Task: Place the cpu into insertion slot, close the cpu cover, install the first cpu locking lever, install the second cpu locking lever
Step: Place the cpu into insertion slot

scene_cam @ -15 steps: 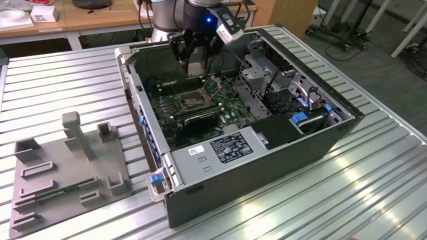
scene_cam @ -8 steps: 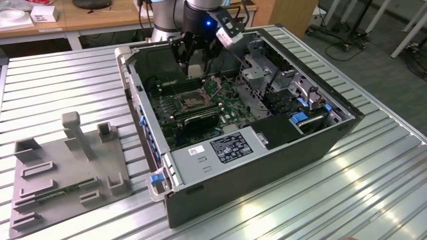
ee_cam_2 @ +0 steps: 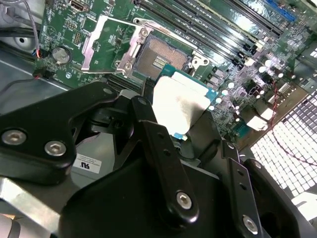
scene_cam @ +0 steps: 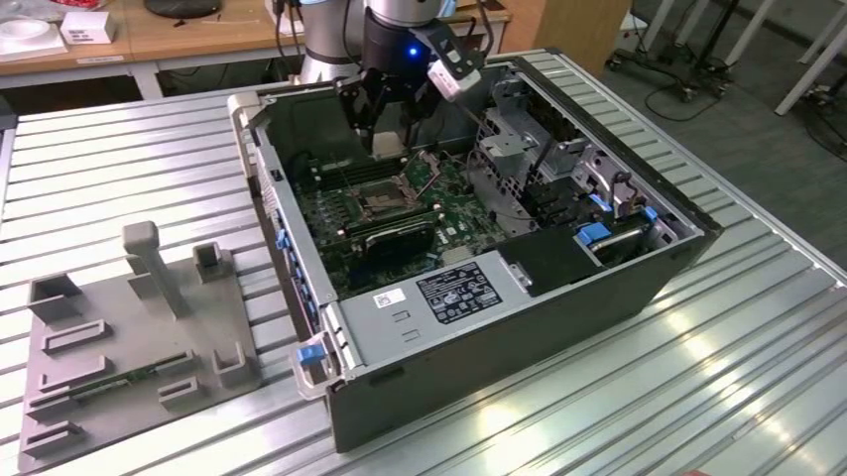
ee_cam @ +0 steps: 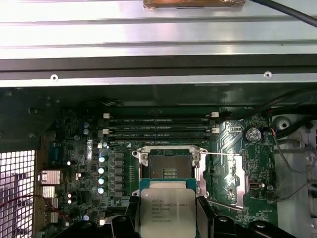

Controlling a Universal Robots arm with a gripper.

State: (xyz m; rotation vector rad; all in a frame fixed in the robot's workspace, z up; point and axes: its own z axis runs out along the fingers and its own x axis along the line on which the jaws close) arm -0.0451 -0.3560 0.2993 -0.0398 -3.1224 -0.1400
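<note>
I note the gripper (ee_cam: pixel 167 220) pinching the cpu (ee_cam: pixel 166 210) by two opposite edges, near the insertion slot (ee_cam: pixel 167 166), not seated. The cpu cover (ee_cam_2: pixel 106 42) lies swung open beside that slot.

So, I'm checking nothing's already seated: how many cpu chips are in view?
1: the cpu, clamped in the gripper, near the empty insertion slot. The gripper hides part of the circuit board.
</note>
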